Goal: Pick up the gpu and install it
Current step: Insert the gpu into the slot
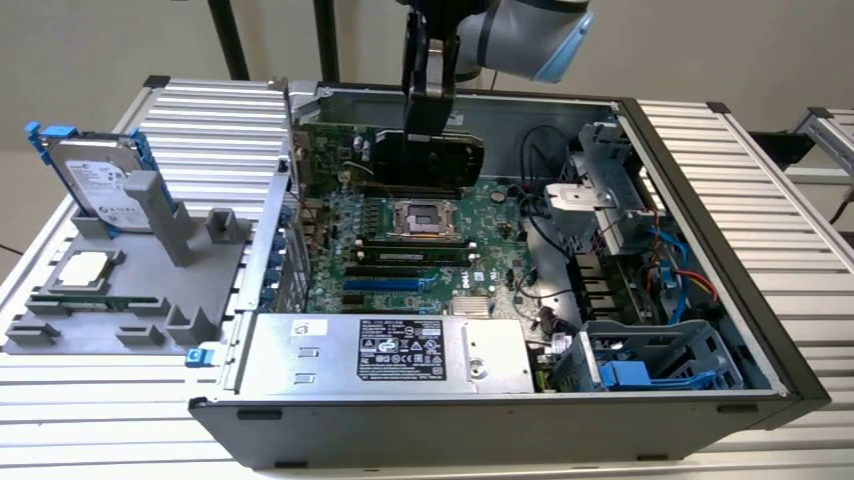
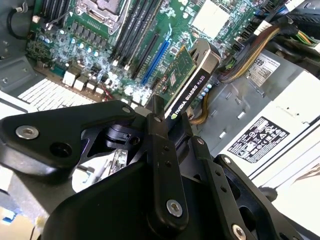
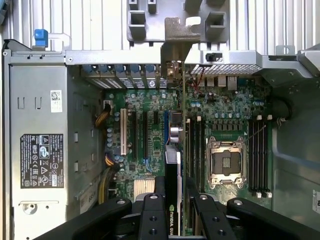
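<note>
The gpu (image 2: pixel 186 76) edge-on between the jaws, over the motherboard (image 2: pixel 100 47).

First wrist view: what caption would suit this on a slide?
The gripper holds the gpu edge-on over the exposed motherboard.

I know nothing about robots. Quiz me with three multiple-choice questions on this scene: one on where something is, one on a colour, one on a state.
1. Where is the hard drive? A. on the grey holder B. inside the case C. on the floor
2. The motherboard is A. red B. green C. white
3. The gripper is A. open B. shut on the gpu C. shut on a cable
Answers: 1 A, it stands on the grey holder; 2 B, the board is green; 3 B, it clamps the card.
</note>
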